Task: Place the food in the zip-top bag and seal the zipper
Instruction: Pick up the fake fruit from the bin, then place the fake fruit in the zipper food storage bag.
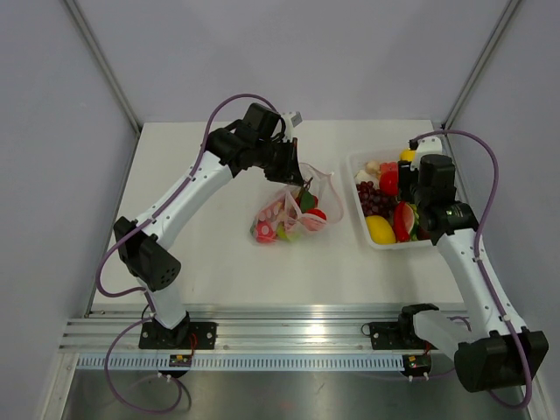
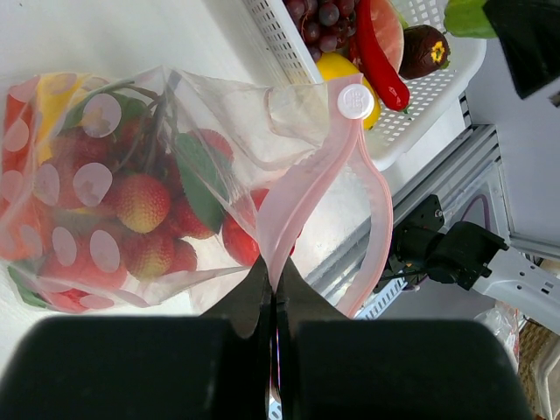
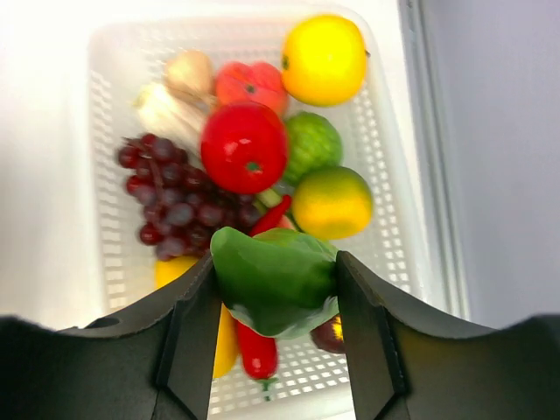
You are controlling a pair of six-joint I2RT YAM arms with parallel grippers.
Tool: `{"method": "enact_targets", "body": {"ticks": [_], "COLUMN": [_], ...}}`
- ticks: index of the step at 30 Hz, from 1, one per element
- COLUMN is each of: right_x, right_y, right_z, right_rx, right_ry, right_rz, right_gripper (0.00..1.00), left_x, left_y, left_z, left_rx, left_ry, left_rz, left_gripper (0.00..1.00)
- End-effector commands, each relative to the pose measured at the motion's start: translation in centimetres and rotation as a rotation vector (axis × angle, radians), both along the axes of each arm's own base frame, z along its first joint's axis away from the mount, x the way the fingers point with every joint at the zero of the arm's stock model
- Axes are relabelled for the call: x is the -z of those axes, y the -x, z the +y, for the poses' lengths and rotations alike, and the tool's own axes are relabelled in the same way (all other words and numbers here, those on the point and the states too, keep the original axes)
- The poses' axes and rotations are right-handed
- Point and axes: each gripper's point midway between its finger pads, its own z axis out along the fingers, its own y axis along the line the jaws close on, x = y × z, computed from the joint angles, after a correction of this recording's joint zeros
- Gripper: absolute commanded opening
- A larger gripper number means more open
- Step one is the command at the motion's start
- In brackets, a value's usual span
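Observation:
The clear zip-top bag (image 1: 293, 213) lies mid-table with several toy fruits inside; the left wrist view shows lychees and green leaves in the bag (image 2: 131, 201). My left gripper (image 1: 296, 171) (image 2: 276, 276) is shut on the pink-red zipper strip (image 2: 302, 197) and holds the mouth up, with the white slider (image 2: 354, 101) at the strip's far end. My right gripper (image 1: 409, 179) (image 3: 276, 289) is shut on a green toy pepper (image 3: 276, 276) and holds it above the white tray (image 3: 105, 52). More food lies in the tray: a red tomato (image 3: 243, 144), dark grapes (image 3: 171, 206), and yellow and green fruits.
The white tray (image 1: 354, 162) stands at the right of the table, close to the bag. A red chili (image 2: 381, 57) lies in it, seen in the left wrist view. An aluminium rail (image 1: 289, 337) with both arm bases runs along the near edge. Grey walls enclose the table.

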Motion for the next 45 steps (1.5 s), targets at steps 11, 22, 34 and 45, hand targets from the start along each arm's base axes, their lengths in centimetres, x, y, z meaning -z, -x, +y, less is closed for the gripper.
{"method": "enact_targets", "body": {"ticks": [11,22,34,45], "right_x": [-14.7,-19.8,-16.0,-9.3], "right_y": [3.8,4.9,4.5,3.4], "right_z": [9.7,16.2,22.4,26.6], "right_rx": [-0.396,-0.631,-0.694,-0.666], "right_ry": [-0.482,-0.760,-0.770,-0.693], "right_rz": [-0.322,-0.383,-0.272,-0.068], "right_gripper": [0.12,0.10,0.10,0.70], "left_x": [-3.1,-2.7,-4.1,-5.1], "left_y": [-1.0,-1.3,-1.6,-1.7], "left_z": [-1.2,-2.1,-1.2,-0.7], "left_rx": [0.012,0.017,-0.004,-0.013], "left_ry": [0.090,0.109,0.115,0.139], "left_rz": [-0.061,-0.032,-0.051,-0.065], "left_gripper": [0.00,0.00,0.00,0.00]}}
